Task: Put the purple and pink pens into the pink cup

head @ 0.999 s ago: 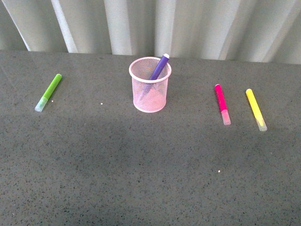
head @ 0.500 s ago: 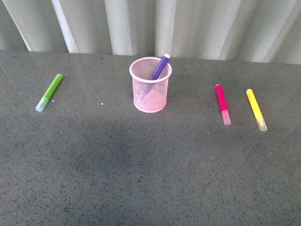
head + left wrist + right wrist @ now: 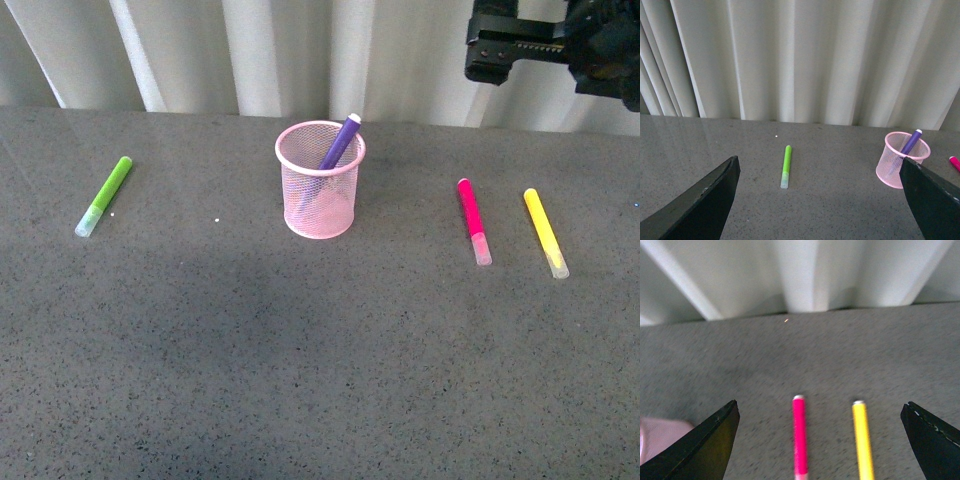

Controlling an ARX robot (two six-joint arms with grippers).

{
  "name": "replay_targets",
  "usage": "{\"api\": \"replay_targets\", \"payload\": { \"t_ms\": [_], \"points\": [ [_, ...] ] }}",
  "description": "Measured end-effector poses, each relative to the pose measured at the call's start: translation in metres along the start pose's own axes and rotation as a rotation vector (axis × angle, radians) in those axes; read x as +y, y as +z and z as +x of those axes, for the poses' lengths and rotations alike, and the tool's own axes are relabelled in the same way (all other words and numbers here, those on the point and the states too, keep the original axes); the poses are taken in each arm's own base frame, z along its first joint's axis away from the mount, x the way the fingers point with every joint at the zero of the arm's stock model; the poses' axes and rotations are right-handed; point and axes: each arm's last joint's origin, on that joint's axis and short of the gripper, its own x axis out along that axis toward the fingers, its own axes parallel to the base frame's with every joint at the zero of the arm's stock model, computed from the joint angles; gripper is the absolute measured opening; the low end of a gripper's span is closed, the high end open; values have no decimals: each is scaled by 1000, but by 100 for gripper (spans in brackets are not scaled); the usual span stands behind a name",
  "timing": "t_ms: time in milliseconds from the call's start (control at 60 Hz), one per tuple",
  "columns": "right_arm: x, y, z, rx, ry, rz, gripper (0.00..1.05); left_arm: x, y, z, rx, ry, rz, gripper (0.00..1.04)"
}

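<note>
The pink cup (image 3: 320, 180) stands at the table's middle back, with the purple pen (image 3: 340, 142) leaning inside it; both show in the left wrist view, cup (image 3: 896, 161) and pen (image 3: 912, 141). The pink pen (image 3: 472, 220) lies flat to the cup's right, beside the yellow marker (image 3: 545, 233). My right arm (image 3: 550, 45) enters high at the top right, above and behind the pink pen. My right gripper (image 3: 820, 440) is open, with the pink pen (image 3: 799, 435) and yellow marker (image 3: 862, 440) between its fingers below. My left gripper (image 3: 820, 200) is open and empty.
A lime-green marker (image 3: 104, 195) lies at the far left of the grey speckled table (image 3: 300, 350); it also shows in the left wrist view (image 3: 786, 166). A pale pleated curtain (image 3: 250, 50) hangs along the table's back edge.
My right arm has come into the front view at the top right; it was out of view before. The pens and cup have not moved.
</note>
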Motion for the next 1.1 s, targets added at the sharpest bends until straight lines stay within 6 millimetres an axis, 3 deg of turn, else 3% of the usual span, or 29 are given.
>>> {"api": "replay_targets", "payload": {
  "t_ms": [316, 783, 1099],
  "points": [
    [0, -14, 38, 131, -115, 69, 98, 0, 0, 0, 0, 0, 0, 98],
    [-11, -40, 75, 193, -89, 59, 98, 0, 0, 0, 0, 0, 0, 98],
    [6, -40, 111, 190, -44, 31, 98, 0, 0, 0, 0, 0, 0, 98]
  ]
}}
